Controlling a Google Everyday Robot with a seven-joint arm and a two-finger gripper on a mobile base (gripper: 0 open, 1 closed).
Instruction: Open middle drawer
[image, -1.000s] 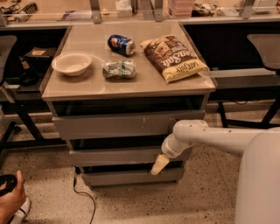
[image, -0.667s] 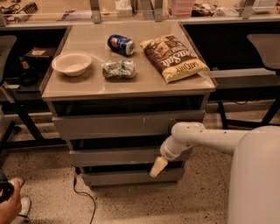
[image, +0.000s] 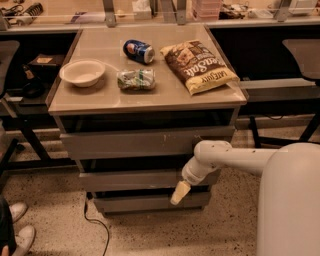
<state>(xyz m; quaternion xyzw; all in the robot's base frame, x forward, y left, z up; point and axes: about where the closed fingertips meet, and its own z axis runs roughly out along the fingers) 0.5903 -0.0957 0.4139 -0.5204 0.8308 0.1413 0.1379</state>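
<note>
Little has moved since a second ago: the pincer (image: 180, 193) has slid a touch down and to the left across the cabinet face, and my robot's body fills slightly more of the right side of the view, so I judge the base is creeping in. At this moment the pincer hangs at the right end of the middle drawer (image: 135, 180), its tip below the lower edge of that front, before the bottom drawer (image: 145, 202). I cannot tell whether it is open or shut, and I see nothing held in it. The middle drawer sits below the wide scratched top drawer (image: 125, 143), and its front stands where it stood before, so I take it the pull has not begun. On the worktop (image: 165, 97) the bowl (image: 82, 73), the can (image: 138, 51) and the chip bag (image: 200, 66) lie undisturbed. By my reading I am only lining up on the edge and need a hold under it before drawing back.
</note>
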